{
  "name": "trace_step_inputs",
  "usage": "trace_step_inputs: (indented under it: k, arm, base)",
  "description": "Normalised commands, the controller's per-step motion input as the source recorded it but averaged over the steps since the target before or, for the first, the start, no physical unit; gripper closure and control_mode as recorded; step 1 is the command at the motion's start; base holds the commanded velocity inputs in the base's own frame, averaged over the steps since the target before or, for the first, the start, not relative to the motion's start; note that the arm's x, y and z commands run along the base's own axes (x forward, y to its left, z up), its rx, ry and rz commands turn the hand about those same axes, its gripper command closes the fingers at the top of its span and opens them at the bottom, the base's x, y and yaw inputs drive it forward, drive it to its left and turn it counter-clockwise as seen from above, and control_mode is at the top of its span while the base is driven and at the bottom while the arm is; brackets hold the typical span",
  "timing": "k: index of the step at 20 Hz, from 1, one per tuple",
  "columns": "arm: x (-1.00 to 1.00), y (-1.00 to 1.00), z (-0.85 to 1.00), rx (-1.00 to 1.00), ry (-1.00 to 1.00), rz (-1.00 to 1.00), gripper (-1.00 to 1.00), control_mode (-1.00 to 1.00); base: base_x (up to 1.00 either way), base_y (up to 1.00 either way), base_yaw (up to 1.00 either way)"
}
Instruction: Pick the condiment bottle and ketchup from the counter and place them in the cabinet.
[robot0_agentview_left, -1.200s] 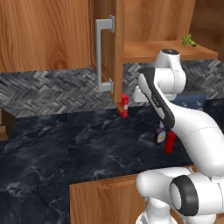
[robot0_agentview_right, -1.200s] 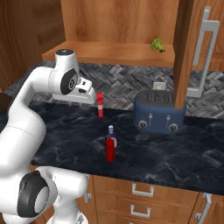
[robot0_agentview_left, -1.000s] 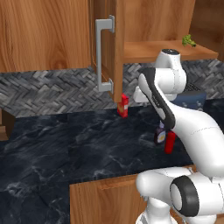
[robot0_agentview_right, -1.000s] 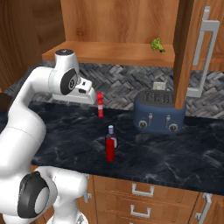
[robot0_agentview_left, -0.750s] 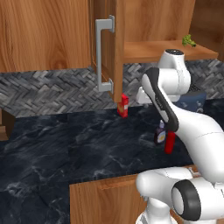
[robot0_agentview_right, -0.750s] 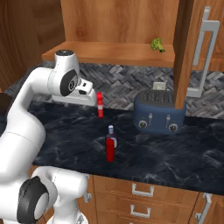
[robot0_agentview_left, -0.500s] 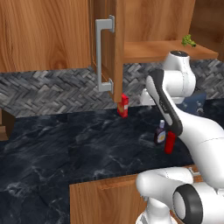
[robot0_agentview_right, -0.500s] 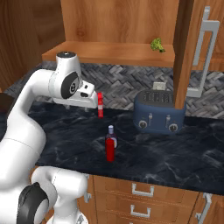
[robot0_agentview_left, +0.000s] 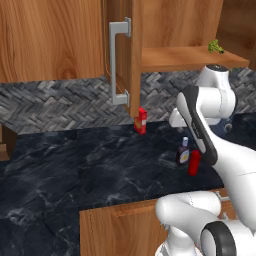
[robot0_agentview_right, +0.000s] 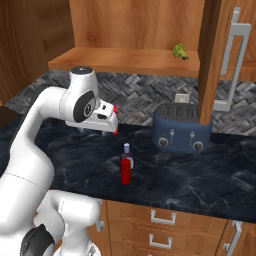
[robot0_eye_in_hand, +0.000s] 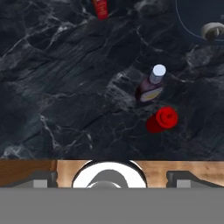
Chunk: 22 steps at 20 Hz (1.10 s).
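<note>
The gripper hangs above the counter with its jaws spread wide and nothing between them; it looks down on the two bottles from over the counter's front edge.

The condiment bottle and the ketchup stand upright on the black marble, just beside each other and near the front edge; in the right base view the ketchup stands in front of the dark bottle and hides part of its body. The arm's white forearm passes close by the pair in the left base view, to the right of the ketchup and the condiment bottle.

Further back, against the herringbone tile wall, stands a small red carton, well apart from the bottles; a navy toaster sits to the right of them.

Overhead the cabinet has its door swung open, edge toward the room, with a long grey handle; a small green vegetable lies on its shelf.

By count: one dark bottle; one ketchup; one carton; one toaster; one green vegetable.
</note>
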Motion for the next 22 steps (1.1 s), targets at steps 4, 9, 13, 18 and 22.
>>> trace_step_inputs:
  k: [4, 9, 13, 18, 22]
  arm:
    - [-0.28, -0.2, -0.17, 0.0, 0.0, 0.0, -1.0, -1.0]
    - [-0.27, -0.17, -0.18, 0.0, 0.0, 0.01, -1.0, -1.0]
    - [-0.15, -0.18, -0.21, 0.0, 0.0, 0.03, -1.0, -1.0]
    - [-0.13, -0.16, -0.25, 0.0, 0.0, 0.03, -1.0, -1.0]
    - [-0.17, -0.15, -0.27, 0.0, 0.0, 0.03, -1.0, -1.0]
  base:
    - [0.0, 0.0, 0.0]
    - [0.0, 0.0, 0.0]
    - [0.0, 0.0, 0.0]
    - [0.0, 0.0, 0.0]
    - [0.0, 0.0, 0.0]
